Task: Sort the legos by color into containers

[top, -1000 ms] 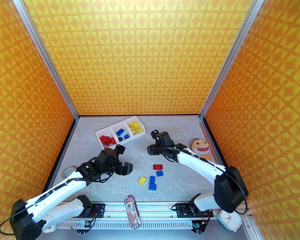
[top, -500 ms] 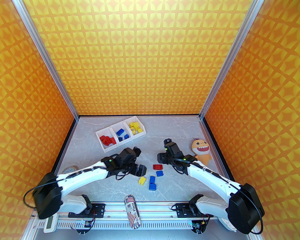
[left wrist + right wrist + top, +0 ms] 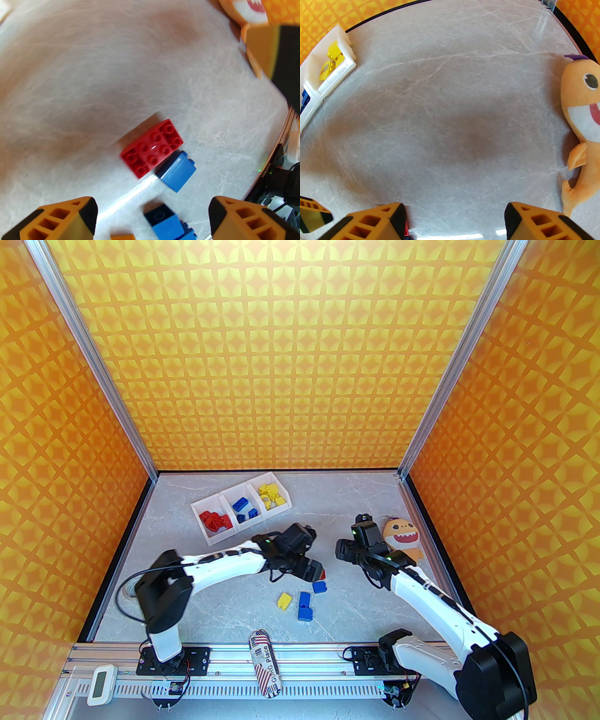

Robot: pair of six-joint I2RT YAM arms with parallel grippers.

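The containers [image 3: 209,540] are a white row of three bins at the back left, with red [image 3: 214,521], blue [image 3: 243,509] and yellow legos [image 3: 269,495] in them. Loose legos lie mid-table: a red one [image 3: 151,148], half covered by my left gripper in the top view, with a blue one [image 3: 176,171] touching it. Nearer lie a yellow one [image 3: 284,600] and two more blue ones [image 3: 305,606]. My left gripper [image 3: 153,218] hangs open just short of the red brick. My right gripper [image 3: 454,222] is open and holds nothing, over bare table beside the plush.
An orange plush monster [image 3: 403,540] lies at the right edge, close to my right gripper. A tape roll [image 3: 127,588] sits at the left, partly behind my left arm. A printed pouch [image 3: 265,662] lies on the front rail and a white timer [image 3: 101,691] near its left end.
My left arm swung right, from near the bins to over the loose bricks. My right gripper pulled back to the right toward the plush, and its jaws spread wider.
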